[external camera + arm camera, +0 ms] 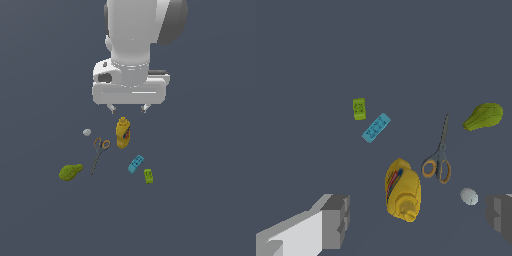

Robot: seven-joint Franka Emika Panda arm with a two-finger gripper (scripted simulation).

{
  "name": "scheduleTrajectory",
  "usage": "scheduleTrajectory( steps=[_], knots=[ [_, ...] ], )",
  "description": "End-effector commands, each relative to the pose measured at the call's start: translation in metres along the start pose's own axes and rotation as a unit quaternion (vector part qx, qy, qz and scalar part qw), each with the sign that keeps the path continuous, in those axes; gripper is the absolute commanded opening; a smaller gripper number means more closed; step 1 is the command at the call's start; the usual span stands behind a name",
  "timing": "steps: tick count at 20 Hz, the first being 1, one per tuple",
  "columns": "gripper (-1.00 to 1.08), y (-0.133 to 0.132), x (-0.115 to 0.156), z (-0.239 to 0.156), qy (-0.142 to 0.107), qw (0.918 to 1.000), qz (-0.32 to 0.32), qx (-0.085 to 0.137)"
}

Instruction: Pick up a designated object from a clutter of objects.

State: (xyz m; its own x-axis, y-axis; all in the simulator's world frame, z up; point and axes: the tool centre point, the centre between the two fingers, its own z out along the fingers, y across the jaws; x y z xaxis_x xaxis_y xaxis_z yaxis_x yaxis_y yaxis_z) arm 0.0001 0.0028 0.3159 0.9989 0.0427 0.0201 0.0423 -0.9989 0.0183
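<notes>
Below my white wrist in the exterior view, my jaws (pixel 128 108) hang spread wide and hold nothing, well above the dark grey surface (pixel 210 200). Under them lies a yellow plastic bottle (pixel 123 133). A tiny pale grey-white ball (pixel 87 132) lies toward the exterior view's left of the bottle, apart from it. Orange-handled scissors (pixel 99 153) lie between the two, a little nearer the camera. A lumpy olive-green item (pixel 70 172), a cyan block (pixel 135 164) and a small green block (pixel 148 175) lie nearer the camera still.

Seen from my wrist, grey fingertips (pixel 336 220) flank the clutter. The ball (pixel 469 196) sits just beside one fingertip, untouched, near the scissors' handles (pixel 437 169). The bottle (pixel 402 189) lies between the fingertips.
</notes>
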Motion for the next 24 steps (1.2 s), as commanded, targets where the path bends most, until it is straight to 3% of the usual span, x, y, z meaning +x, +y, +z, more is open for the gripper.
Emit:
scheduleTrajectory(
  steps=[1, 9, 16, 24],
  knots=[
    [1.0, 0.0, 0.0, 0.0, 0.0, 1.0, 0.0, 0.0],
    [1.0, 0.026, -0.002, 0.008, -0.01, 0.9998, 0.017, 0.006],
    [1.0, 0.029, -0.002, 0.011, -0.01, 0.9998, 0.016, 0.006],
    [1.0, 0.056, -0.007, 0.04, -0.01, 0.9999, 0.002, 0.004]
  ],
)
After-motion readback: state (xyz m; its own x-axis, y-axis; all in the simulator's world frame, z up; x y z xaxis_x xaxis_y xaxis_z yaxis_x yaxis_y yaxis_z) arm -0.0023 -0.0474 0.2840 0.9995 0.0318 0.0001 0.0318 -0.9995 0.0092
